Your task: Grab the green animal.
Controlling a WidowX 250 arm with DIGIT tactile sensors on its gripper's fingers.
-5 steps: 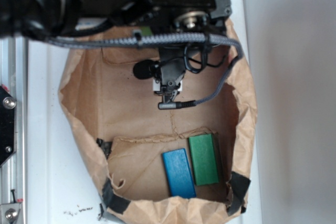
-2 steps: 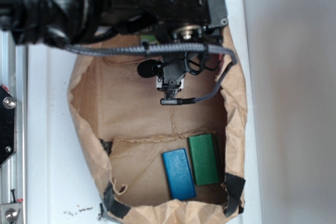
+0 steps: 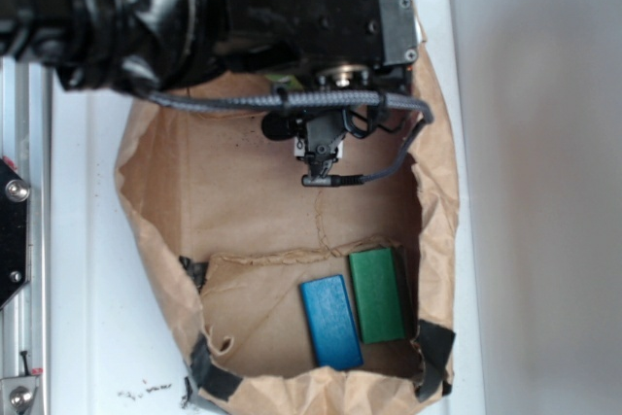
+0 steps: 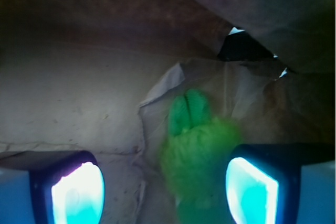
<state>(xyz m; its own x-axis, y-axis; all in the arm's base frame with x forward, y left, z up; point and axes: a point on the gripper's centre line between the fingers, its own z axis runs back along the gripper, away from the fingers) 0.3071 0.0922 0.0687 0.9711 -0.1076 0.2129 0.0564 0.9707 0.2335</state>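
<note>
Hand [image 4: 165, 187] now lower, astride one green animal [image 4: 197, 156].

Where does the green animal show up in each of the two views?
Exterior: only a small green sliver of the green animal peeks out under the arm near the top of the brown paper bag; the rest is hidden.
Wrist: the green animal sits centre-right, low in the picture, between the open claw's fingers, closer to the right one.
Shared landmark: the brown paper bag, which surrounds the toy in both views.
</note>
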